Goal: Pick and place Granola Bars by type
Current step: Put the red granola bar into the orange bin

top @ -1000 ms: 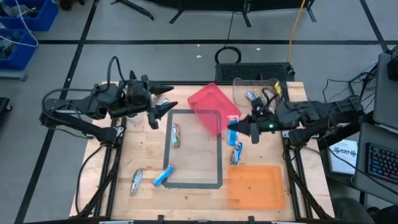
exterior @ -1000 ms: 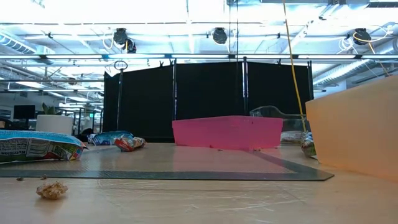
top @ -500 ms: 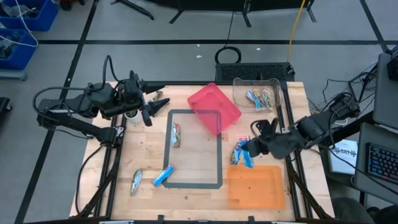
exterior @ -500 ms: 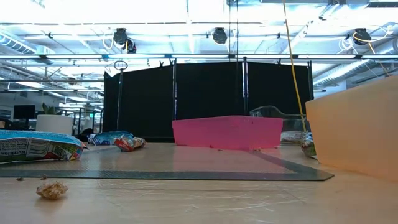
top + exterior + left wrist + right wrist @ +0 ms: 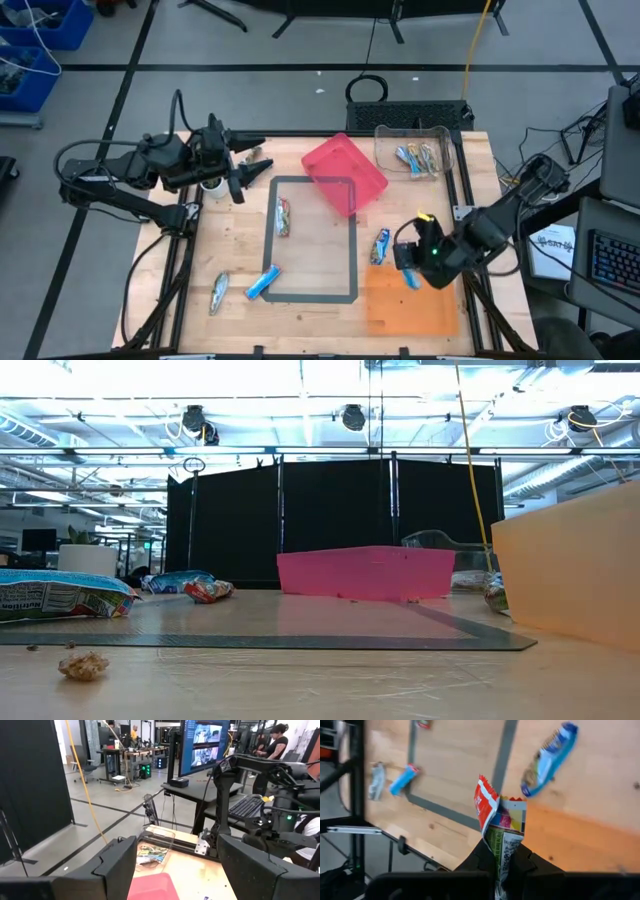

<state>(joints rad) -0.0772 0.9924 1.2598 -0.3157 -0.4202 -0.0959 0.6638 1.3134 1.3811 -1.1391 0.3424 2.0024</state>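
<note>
1. The right gripper (image 5: 412,268) is clamped on a granola bar (image 5: 501,832) above the orange tray's (image 5: 430,315) far edge, at the counter's (image 5: 240,250) right front.
2. That bar's wrapper is red, white and green, crinkled, pinched by one end.
3. It looks light, soft and slippery; a firm pinch on the sealed end seems best.
4. The left gripper (image 5: 247,163), fingers apart and empty, hangs at the counter's left rear, near a white cup (image 5: 211,183).
5. Other bars lie loose: a blue bar (image 5: 380,246) just beside the orange tray, another blue one (image 5: 263,282) on the tape outline (image 5: 354,240).
6. Several bars sit in the clear bin (image 5: 385,140); a pink tray (image 5: 344,172) stands beside it.
</note>
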